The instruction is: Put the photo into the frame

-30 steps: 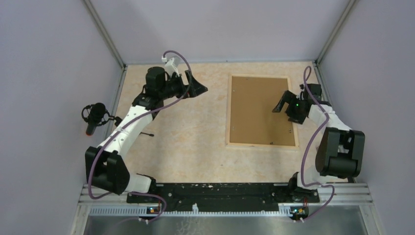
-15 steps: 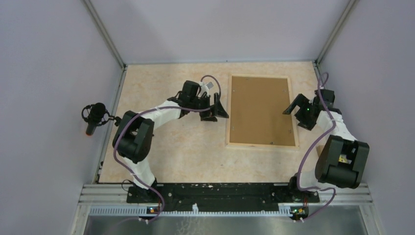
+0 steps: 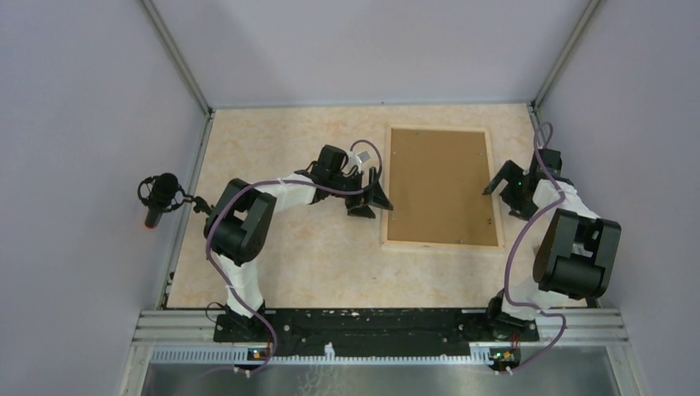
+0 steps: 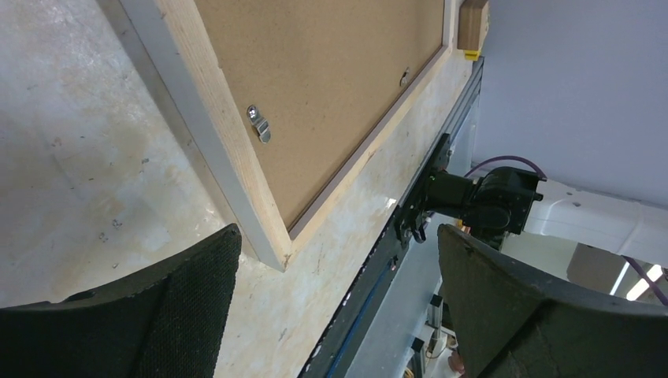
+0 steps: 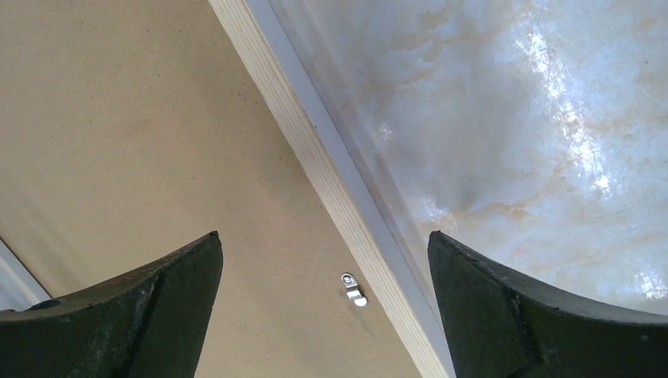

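The frame (image 3: 385, 186) lies flat on the table, back side up, with pale wooden strips around a brown backing board (image 3: 437, 186). The photo is not in view. My left gripper (image 3: 376, 194) is open and empty, low beside the frame's left strip (image 4: 213, 134), near its front corner. A small metal clip (image 4: 258, 124) sits on the board there. My right gripper (image 3: 502, 194) is open and empty. It hangs over the frame's right strip (image 5: 331, 181) with a clip (image 5: 353, 289) between its jaws.
A black microphone (image 3: 161, 194) sticks out from the left wall. Grey walls close in the table on three sides. The black mounting rail (image 3: 371, 322) runs along the near edge. A small wooden block (image 4: 473, 24) sits by the right arm's side.
My left arm swung down from over the table left of the frame to the frame's left edge. My right gripper moved right, from over the board to the frame's right strip.
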`<state>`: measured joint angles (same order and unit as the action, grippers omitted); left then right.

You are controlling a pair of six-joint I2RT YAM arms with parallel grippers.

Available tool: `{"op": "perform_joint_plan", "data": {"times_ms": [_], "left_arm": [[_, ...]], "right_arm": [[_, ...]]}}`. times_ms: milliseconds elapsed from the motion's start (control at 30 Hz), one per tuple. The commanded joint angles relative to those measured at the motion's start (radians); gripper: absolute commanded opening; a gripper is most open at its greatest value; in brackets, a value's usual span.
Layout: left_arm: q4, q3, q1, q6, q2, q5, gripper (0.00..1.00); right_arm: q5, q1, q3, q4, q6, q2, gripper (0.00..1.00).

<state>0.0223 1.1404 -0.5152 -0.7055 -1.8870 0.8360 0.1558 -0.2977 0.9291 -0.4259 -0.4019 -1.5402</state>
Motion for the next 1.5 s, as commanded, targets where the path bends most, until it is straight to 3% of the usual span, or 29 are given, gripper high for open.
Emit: {"op": "perform_joint_plan", "data": {"times_ms": [0, 200, 433, 567, 700, 867, 967, 1067, 1300, 1467], "left_arm": [[-0.037, 0.014, 0.000, 0.006, -0.041, 0.030, 0.97], [-0.039, 0.032, 0.000, -0.003, -0.080, 0.077, 0.97], [-0.040, 0.021, -0.001, -0.033, -0.071, 0.094, 0.97], [-0.099, -0.029, 0.001, -0.138, -0.076, 0.126, 0.97], [-0.209, -0.135, 0.026, -0.272, -0.065, 0.121, 0.95], [-0.131, -0.153, 0.086, -0.258, -0.046, 0.038, 0.95], [0.096, -0.044, 0.111, -0.127, -0.052, -0.061, 0.97], [0.202, 0.004, 0.113, -0.057, -0.027, -0.189, 0.98], [0.154, -0.071, 0.114, -0.016, 0.113, -0.474, 0.98], [0.142, -0.090, 0.131, -0.026, 0.066, -0.491, 0.98]], "right_arm": [[0.026, -0.013, -0.032, 0.060, -0.008, -0.016, 0.99], [0.184, -0.012, -0.115, 0.121, -0.005, -0.037, 0.99], [0.264, 0.013, -0.207, 0.118, -0.019, 0.025, 0.99], [0.278, 0.135, -0.262, 0.095, -0.029, 0.084, 0.99], [0.141, 0.266, -0.273, 0.017, -0.046, 0.149, 0.99], [0.055, 0.292, -0.311, -0.010, -0.097, 0.215, 0.99], [0.024, 0.350, -0.316, -0.031, -0.120, 0.239, 0.98], [0.066, 0.405, -0.331, -0.013, -0.155, 0.260, 0.96], [0.070, 0.517, -0.328, -0.044, -0.166, 0.304, 0.98], [-0.017, 0.514, -0.295, -0.099, -0.207, 0.335, 0.99]]}}
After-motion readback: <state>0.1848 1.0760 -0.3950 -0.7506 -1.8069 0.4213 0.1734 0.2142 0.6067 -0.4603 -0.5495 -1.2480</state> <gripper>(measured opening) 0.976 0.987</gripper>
